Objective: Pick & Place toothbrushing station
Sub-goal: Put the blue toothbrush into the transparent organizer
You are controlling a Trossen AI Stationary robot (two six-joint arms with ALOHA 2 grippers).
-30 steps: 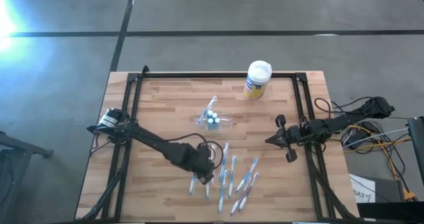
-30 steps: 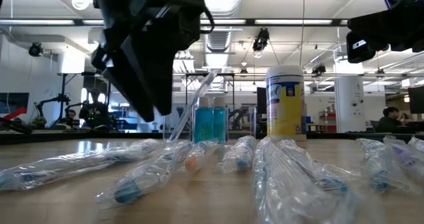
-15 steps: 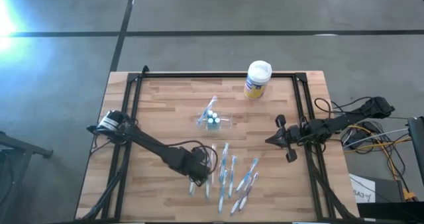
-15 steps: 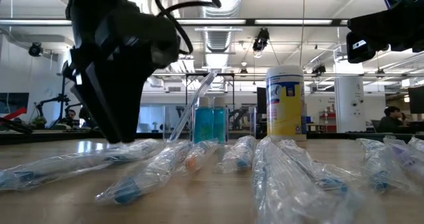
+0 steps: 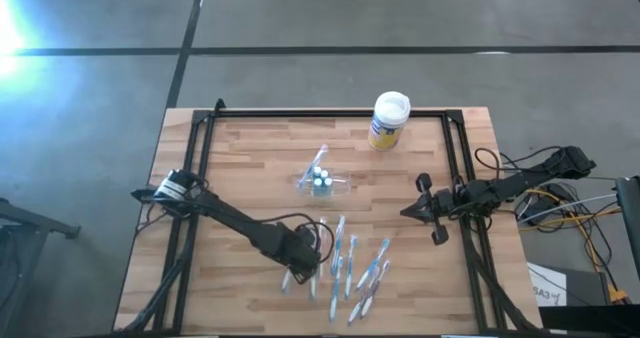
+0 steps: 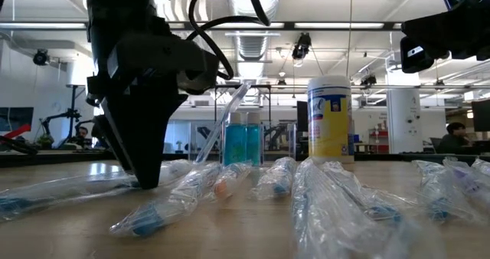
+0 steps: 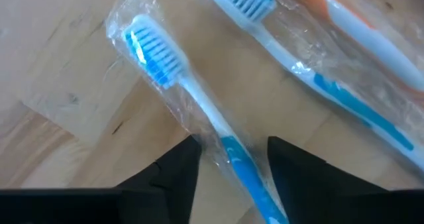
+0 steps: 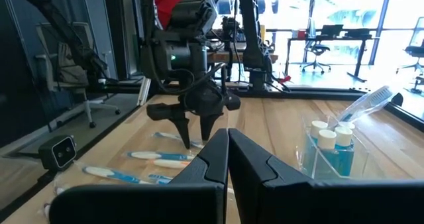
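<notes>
The toothbrushing station point(image 5: 322, 181) is a clear plastic holder in the middle of the table, with small blue bottles and one toothbrush standing in it; it also shows in the low view point(image 6: 245, 144). Several toothbrushes in clear wrappers point(image 5: 345, 263) lie on the wood nearer the front edge. My left gripper point(image 7: 232, 141) points down, open, with its tips at the table point(image 6: 147, 181). Its fingers stand on either side of the leftmost wrapped toothbrush's blue-and-white handle point(image 7: 209, 111). My right gripper point(image 5: 405, 214) waits shut at the table's right side, held level. My left gripper comes from above, its fingers point(image 7: 179, 174) on either side of the wrapped toothbrush's handle, which rests flat on the table. The clear wrapper point(image 7: 189, 128) reaches up to the fingers; I cannot tell whether they touch it.
A yellow canister with a white lid point(image 5: 388, 120) stands at the far edge. A black frame point(image 5: 200, 138) runs along the far edge and both sides of the table. Bare wood lies to the left of the toothbrushes.
My left gripper has gone down, still pointing down, and a little toward the table's left edge, until its tips reach the table over the leftmost wrapped toothbrush.
</notes>
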